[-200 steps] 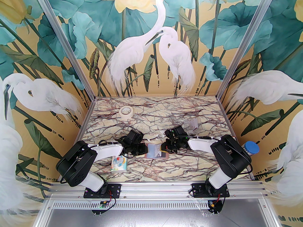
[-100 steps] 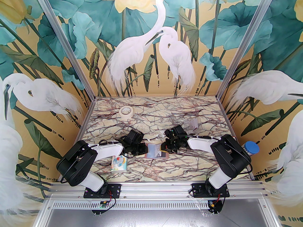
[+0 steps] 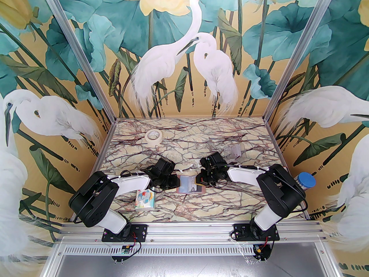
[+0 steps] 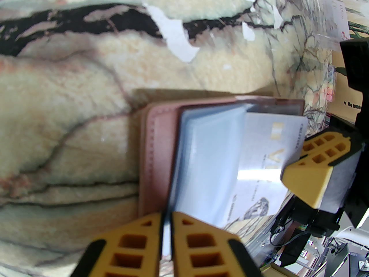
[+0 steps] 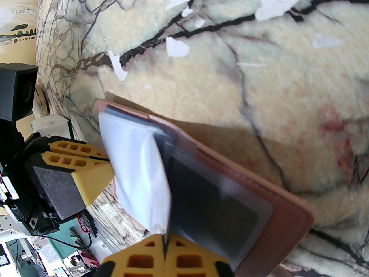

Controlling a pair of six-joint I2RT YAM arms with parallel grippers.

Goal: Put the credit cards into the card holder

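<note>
The card holder (image 4: pixel 155 149) lay open and flat on the marble-patterned table (image 3: pixel 187 212), about midway between the left and right edges and nearer the near edge than the far one, with one arm on each side of it. The left gripper (image 4: pixel 167 221) reached in from the left. Its yellow fingers were drawn almost together, with a pale blue-grey sleeve of the holder pinched between them, so that the sleeve stood up from the pink cover. The right gripper (image 5: pixel 165 239) reached in from the right with its fingers fully closed on the edge of a grey-white card (image 4: pixel 268 154). That card lay against the lifted sleeve, partly covered by it; how far it sat inside could not be told. A dark card (image 5: pixel 213 203) rested in a clear pocket on the right-hand half of the holder. A roll of tape (image 3: pixel 153 137) sat towards the far left corner, and a small clear box (image 3: pixel 233 151) stood beyond the right gripper. A cartoon-printed tissue pack (image 3: pixel 145 199) lay beside the left arm towards the near edge, and a blue-lidded jar (image 3: pixel 306 180) stood at the right edge.
</note>
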